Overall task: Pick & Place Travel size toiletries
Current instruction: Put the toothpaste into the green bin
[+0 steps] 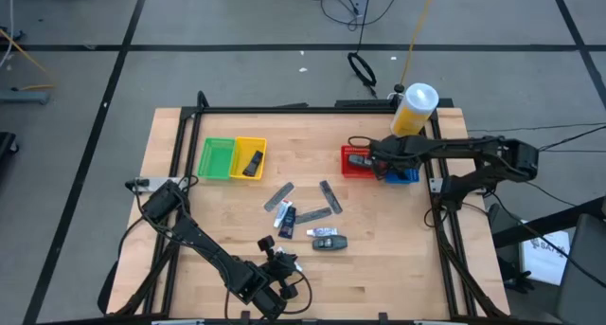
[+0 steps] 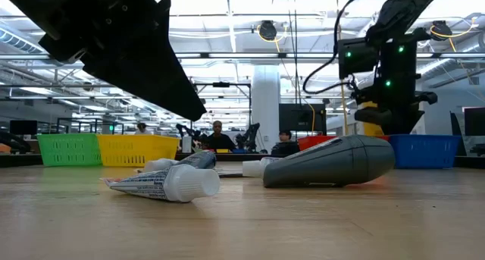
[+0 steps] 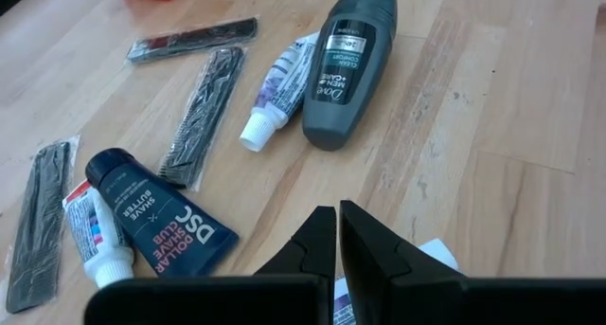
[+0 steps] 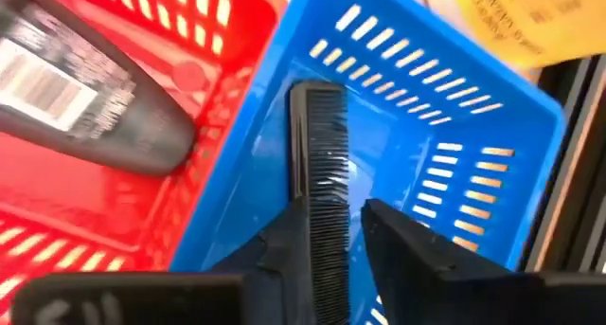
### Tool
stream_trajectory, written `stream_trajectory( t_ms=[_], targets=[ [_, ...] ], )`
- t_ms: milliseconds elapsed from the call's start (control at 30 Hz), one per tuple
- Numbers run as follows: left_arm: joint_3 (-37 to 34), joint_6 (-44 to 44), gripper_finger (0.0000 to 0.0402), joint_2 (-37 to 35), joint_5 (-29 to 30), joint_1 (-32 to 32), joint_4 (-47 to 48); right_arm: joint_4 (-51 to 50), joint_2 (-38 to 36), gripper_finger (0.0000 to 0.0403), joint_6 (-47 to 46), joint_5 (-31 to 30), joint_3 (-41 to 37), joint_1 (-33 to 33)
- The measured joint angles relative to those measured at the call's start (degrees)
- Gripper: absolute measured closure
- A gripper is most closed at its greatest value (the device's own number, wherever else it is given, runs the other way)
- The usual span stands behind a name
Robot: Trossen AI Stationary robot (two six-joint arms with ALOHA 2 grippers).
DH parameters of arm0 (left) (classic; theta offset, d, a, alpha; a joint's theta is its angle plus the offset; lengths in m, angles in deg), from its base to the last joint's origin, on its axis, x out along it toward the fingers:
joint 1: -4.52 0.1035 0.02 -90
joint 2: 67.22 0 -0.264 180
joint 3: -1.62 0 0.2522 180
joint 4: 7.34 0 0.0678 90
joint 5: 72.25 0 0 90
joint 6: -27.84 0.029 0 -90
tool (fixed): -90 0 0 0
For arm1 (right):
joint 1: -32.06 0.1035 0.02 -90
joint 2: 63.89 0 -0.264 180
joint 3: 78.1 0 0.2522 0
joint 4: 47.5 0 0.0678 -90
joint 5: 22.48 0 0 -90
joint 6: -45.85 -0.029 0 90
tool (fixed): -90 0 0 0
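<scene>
Right gripper [image 4: 336, 232] over blue basket [image 4: 473, 173], jaws parting around black comb [image 4: 322, 164]; best release fully, then lift straight. Left gripper [image 3: 338, 232] pressed together, idle.

The middle of the table [image 1: 379, 268] is crowded with a bunch of toiletries [image 1: 305, 216] lying close together, so a gripper has little room between them. The bare wood to the right of them is wide and free. At the far edge, the green basket [image 1: 217, 158], yellow basket [image 1: 250, 157], red basket [image 1: 352, 162], blue basket [image 1: 402, 176] and big yellow jar [image 1: 414, 109] block the way.
</scene>
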Motion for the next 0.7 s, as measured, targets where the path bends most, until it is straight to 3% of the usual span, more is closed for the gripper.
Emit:
stream_trajectory(
  t_ms=[200, 433, 567, 700],
  targets=[
    [0.0, 0.6, 0.0380, -0.8, 2.0, -0.5, 1.0, 0.8, -8.5, 0.0283, 0.2, 2.9, 0.0, 5.6],
    [0.1, -4.9, 0.0380, -6.6, 11.4, -2.9, 8.3, 11.6, -15.2, 0.0309, 1.7, 2.7, -0.1, 22.5],
    [0.1, -10.8, 0.0380, -9.6, 16.2, -3.7, 16.5, 31.9, -14.1, 0.0321, 10.0, -0.2, -4.9, 33.1],
    [0.1, -16.2, 0.0380, -11.4, 16.9, -1.7, 24.9, 61.9, -9.9, 0.0329, 20.4, 0.0, -13.9, 40.6]
  ],
)
